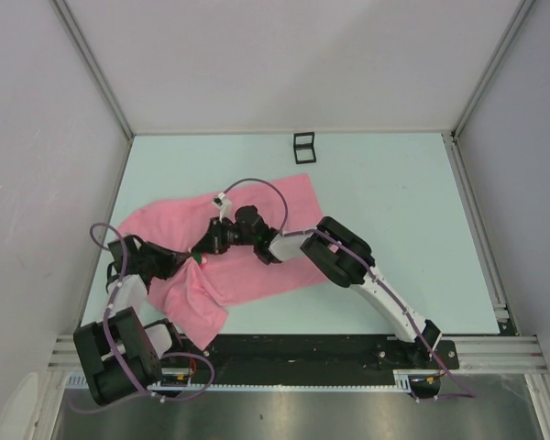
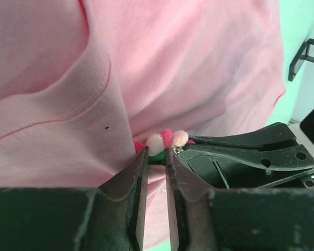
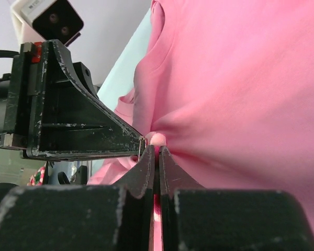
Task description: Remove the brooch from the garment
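Top view: the garment (image 1: 284, 206) lay spread out and rumpled across the tabletop (image 1: 394, 202), with a small black frame box (image 1: 303, 147) well clear of it at the far edge. Both arms met over the middle of the cloth, the left gripper (image 1: 184, 257) and right gripper (image 1: 222, 236) nose to nose. I could see just a bit of the brooch from up there, between the gripper tips.

Left wrist cam: much better look. The brooch (image 2: 165, 140) sat on a bunched fold of the garment (image 2: 199, 63), right at the tips of the left gripper (image 2: 157, 154). Those fingers were nearly together and looked to be nipping the brooch's green underside. The right gripper (image 2: 178, 148) came in from the side, its tip touching the brooch too.

Right wrist cam: the right gripper (image 3: 157, 151) had its fingers pressed tight together, and only a pale nub of the brooch (image 3: 158, 139) peeked out just past the tips. I honestly couldn't tell if it had hold of anything. The left gripper (image 3: 140, 142) pointed in from the left, its tip just beside that nub, against the puckered garment (image 3: 240, 78).
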### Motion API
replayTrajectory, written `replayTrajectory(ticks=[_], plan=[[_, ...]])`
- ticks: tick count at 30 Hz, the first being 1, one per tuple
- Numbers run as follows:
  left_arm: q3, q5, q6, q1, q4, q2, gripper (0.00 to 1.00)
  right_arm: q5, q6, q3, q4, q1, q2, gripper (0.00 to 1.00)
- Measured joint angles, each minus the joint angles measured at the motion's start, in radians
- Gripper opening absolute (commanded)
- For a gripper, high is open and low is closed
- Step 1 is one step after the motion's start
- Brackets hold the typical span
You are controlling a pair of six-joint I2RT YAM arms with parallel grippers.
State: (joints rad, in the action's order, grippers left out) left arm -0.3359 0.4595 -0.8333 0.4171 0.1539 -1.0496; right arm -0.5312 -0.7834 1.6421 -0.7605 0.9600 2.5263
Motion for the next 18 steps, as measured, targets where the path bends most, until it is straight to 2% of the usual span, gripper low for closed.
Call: replayTrajectory(ticks=[5,12,14,15,18], plan=[[0.001,0.042,-0.005,0.005,-0.062,-0.034,0.20,0.005,-0.010,-0.001,-0.011,-0.008,0.000,0.00],[0.029,0.041,-0.003,0.007,-0.087,0.039,0.21,0.004,-0.032,-0.001,-0.034,-0.009,0.000,0.00],[0.029,0.041,0.000,0.007,-0.084,0.038,0.25,0.003,-0.037,-0.001,-0.033,-0.009,0.000,0.00],[0.029,0.040,0.004,0.007,-0.082,0.038,0.31,0.003,-0.037,-0.001,-0.031,-0.009,0.000,0.00],[0.029,0.040,0.012,0.007,-0.060,0.052,0.36,0.000,-0.039,-0.001,-0.026,-0.006,0.000,0.00]])
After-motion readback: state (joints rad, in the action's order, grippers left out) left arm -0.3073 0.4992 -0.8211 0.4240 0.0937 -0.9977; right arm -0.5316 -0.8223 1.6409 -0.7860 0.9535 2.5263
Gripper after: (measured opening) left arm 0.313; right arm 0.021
